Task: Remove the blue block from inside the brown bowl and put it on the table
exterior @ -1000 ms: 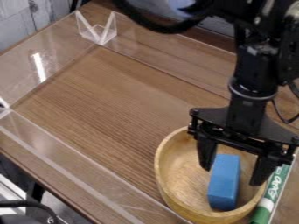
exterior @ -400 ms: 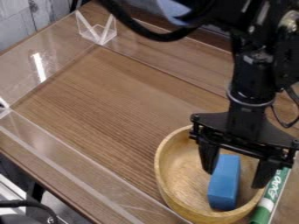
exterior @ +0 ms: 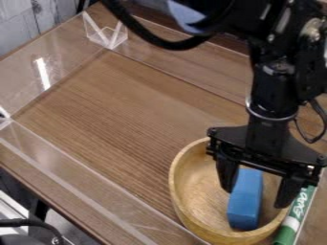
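Light-brown, round wooden bowl (exterior: 186,203) with a thick rim sits at the near right of the view and serves as the landmark. Inside the bowl lies the small bright blue rectangular block (exterior: 244,201), its long side running roughly from the near edge toward the far edge. Just beside the bowl, on its right, is a green-and-white marker (exterior: 295,216). To the bowl's left, a clear acrylic wall (exterior: 76,206) runs along the edge of the wood-grain brown desk (exterior: 121,115).

Above the bowl hangs the black robot gripper (exterior: 253,182), its fingers wide open and pointing down, one toward each side of the block's far part. Whether either finger touches the block or the bowl cannot be told. Well beyond the bowl, at the far left, stands a small clear angular plastic piece (exterior: 106,32).
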`<state>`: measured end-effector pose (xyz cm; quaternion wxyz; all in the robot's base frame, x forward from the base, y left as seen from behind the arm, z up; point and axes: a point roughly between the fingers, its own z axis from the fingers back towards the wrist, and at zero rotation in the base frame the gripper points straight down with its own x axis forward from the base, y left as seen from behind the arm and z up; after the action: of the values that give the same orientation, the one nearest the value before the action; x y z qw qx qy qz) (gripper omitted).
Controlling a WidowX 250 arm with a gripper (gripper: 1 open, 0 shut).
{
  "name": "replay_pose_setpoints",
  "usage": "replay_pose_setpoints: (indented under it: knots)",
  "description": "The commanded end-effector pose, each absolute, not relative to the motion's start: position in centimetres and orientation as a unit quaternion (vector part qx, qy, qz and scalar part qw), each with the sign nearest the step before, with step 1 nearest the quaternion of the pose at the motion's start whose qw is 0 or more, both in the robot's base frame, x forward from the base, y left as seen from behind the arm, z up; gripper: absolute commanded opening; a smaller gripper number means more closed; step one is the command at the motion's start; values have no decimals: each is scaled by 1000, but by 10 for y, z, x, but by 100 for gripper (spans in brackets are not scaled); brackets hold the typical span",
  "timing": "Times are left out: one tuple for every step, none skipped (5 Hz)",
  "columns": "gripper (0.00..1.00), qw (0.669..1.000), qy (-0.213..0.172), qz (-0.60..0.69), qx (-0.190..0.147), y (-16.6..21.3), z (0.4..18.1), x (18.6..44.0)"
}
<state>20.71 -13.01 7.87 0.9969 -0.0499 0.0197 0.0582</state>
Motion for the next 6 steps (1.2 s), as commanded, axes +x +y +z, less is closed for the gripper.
replay_pose_setpoints:
  knots:
    - [100, 996, -9, 53, -65, -133, 92, 212]
    - [100, 996, -8, 54, -64, -133, 84, 212]
    - [100, 996, -8, 55, -65, -132, 76, 213]
    - [100, 996, -9, 55, -65, -132, 68, 213]
    - [100, 996, -11, 54, -65, -132, 60, 213]
    - [100, 996, -12, 54, -66, -132, 54, 214]
